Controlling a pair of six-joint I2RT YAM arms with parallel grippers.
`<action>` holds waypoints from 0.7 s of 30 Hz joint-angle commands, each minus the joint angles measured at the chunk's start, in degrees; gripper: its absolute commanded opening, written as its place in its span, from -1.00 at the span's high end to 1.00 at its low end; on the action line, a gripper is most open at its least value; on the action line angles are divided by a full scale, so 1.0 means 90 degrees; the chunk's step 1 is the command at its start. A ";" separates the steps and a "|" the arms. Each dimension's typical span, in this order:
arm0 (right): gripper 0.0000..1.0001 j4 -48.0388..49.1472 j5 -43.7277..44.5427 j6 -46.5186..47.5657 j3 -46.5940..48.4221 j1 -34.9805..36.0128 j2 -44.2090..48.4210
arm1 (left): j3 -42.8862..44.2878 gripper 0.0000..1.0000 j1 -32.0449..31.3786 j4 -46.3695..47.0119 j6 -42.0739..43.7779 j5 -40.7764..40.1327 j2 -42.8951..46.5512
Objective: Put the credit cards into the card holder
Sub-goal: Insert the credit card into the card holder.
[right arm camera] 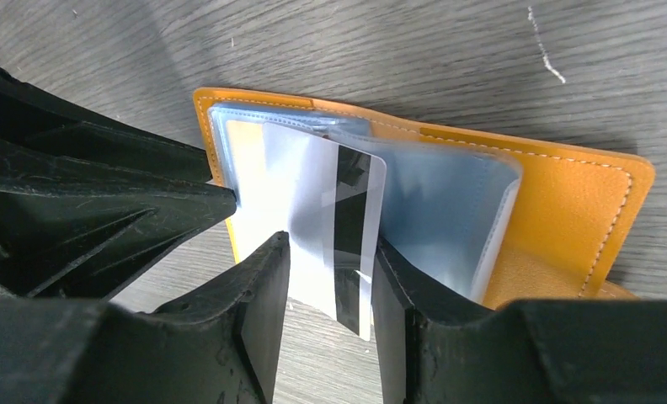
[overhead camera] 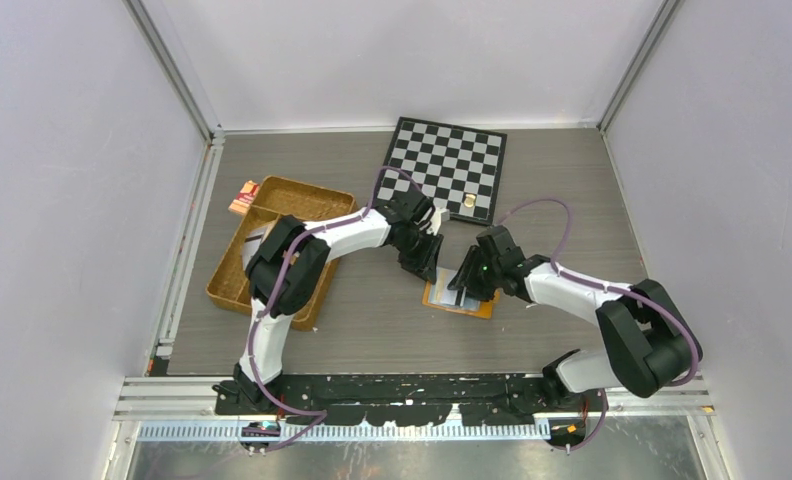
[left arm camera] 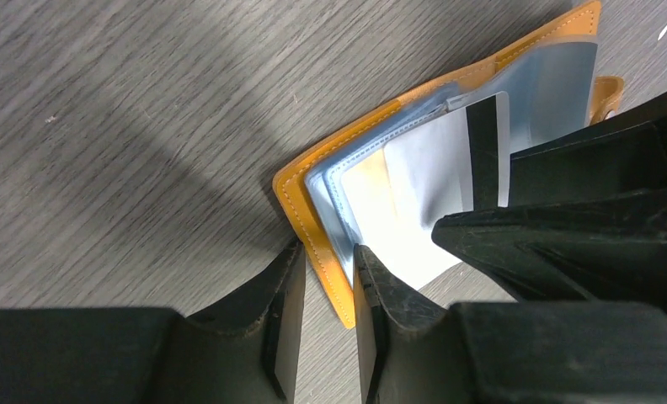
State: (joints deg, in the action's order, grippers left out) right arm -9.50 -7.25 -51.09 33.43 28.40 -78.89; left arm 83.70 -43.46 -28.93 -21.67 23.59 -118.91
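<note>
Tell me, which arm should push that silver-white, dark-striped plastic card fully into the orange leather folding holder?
Probably right: the right gripper straddles the striped card, while the left gripper pins the orange holder by its edge.

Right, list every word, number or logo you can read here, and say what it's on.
No legible text in any view.
Striped card: pale back and a dark stripe, no print showing.
Card holder: plain orange, no brand visible.
Red-and-tan packet: any print is too small to read.
Chessboard: squares only, no labels visible.
</note>
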 commanded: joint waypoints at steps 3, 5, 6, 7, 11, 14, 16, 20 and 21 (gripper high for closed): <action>0.07 -0.0038 0.0691 0.0312 0.0462 0.0377 -0.0385 | -0.0231 0.44 -0.0201 0.0055 -0.0167 0.0578 0.0086; 0.06 -0.0065 0.0757 0.0350 0.0545 0.0448 -0.0412 | -0.0274 0.45 -0.0205 0.0134 -0.0202 0.0586 0.0132; 0.06 -0.0050 0.0779 0.0367 0.0593 0.0486 -0.0427 | -0.0303 0.46 -0.0206 0.0178 -0.0216 0.0582 0.0166; 0.06 -0.0028 0.0785 0.0403 0.0622 0.0542 -0.0446 | -0.0345 0.46 -0.0201 0.0224 -0.0235 0.0580 0.0212; 0.05 0.0011 0.1016 0.0508 0.0750 0.0636 -0.0505 | -0.0436 0.47 -0.0203 0.0358 -0.0305 0.0590 0.0285; 0.04 -0.0405 0.1254 0.0632 0.0943 0.0692 -0.0415 | -0.0411 0.48 -0.0200 0.0247 -0.0265 0.0444 0.0269; 0.02 -0.0632 0.1418 0.0720 0.0966 0.0710 -0.0231 | -0.0371 0.47 -0.0200 0.0142 -0.0192 0.0310 0.0231; -0.04 -0.1004 0.1671 0.0821 0.0927 0.0709 0.0148 | -0.0333 0.48 -0.0191 0.0023 -0.0074 0.0109 0.0180; -0.06 -0.1050 0.1682 0.0824 0.0911 0.0711 0.0235 | -0.0330 0.48 -0.0186 0.0028 -0.0073 0.0107 0.0167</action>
State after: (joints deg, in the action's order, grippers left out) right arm -18.09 4.01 -45.10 39.77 34.37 -80.99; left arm 81.17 -44.01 -27.38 -23.18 23.64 -117.47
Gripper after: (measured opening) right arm 0.518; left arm 0.264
